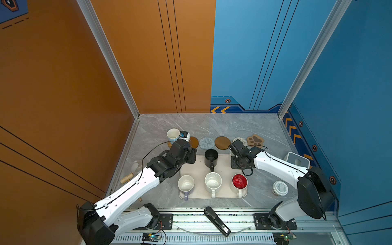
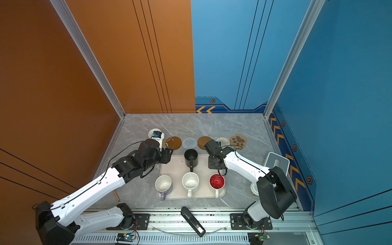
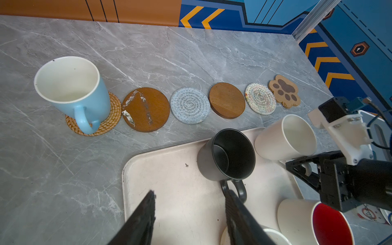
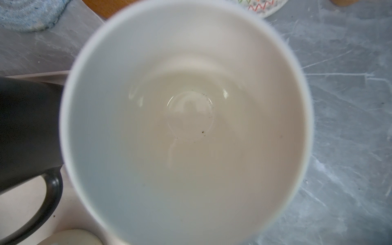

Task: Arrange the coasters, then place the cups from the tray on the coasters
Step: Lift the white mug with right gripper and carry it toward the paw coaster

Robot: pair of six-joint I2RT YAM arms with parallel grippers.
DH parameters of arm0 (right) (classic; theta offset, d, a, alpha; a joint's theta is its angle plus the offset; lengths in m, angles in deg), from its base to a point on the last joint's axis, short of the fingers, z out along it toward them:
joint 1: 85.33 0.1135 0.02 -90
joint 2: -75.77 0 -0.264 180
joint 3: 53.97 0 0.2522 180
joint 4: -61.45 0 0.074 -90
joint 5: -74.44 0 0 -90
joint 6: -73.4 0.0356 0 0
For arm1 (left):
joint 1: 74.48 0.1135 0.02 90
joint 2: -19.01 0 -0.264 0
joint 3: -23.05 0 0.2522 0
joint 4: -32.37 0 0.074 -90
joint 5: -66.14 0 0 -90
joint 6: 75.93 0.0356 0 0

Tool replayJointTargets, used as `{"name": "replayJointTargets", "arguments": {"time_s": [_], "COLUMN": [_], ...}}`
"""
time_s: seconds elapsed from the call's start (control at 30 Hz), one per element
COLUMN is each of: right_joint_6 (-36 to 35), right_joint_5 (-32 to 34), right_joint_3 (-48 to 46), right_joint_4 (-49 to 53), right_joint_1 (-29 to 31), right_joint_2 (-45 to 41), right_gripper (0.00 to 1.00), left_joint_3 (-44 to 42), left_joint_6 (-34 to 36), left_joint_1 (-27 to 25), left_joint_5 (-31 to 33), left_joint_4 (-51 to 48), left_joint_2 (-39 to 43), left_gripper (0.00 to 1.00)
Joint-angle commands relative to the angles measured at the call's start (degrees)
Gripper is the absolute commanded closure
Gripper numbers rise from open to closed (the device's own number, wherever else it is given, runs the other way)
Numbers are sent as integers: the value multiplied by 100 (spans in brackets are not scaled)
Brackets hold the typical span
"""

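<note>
In both top views: left gripper (image 1: 192, 157) parted and empty over the far left corner of the tray (image 1: 195, 169); right gripper (image 1: 233, 162) at the far right corner, hiding its cup.

Left wrist: plain white cup (image 3: 284, 137) at that corner, handle pinched in the right gripper; light blue cup (image 3: 84, 99) upright on the rattan coaster (image 3: 110, 121); wooden coaster (image 3: 146, 109) through paw coaster (image 3: 285, 91) bare.

Right wrist: only inside the plain white cup, black cup (image 4: 25, 127) alongside.
</note>
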Motion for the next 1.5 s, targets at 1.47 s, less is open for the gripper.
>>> {"name": "replayJointTargets", "arguments": {"time_s": [1.47], "right_joint_6": [-2154], "right_joint_5": [-692], "right_joint_3": [2327], "right_joint_4": [-167], "right_joint_1": [-3259], "right_joint_2": [1246], "right_gripper": [100], "left_joint_3": [-85], "left_joint_6": [-259], "left_joint_1": [-40], "left_joint_5": [63], "left_joint_4": [226], "left_joint_2": [93], "left_gripper": [46]}}
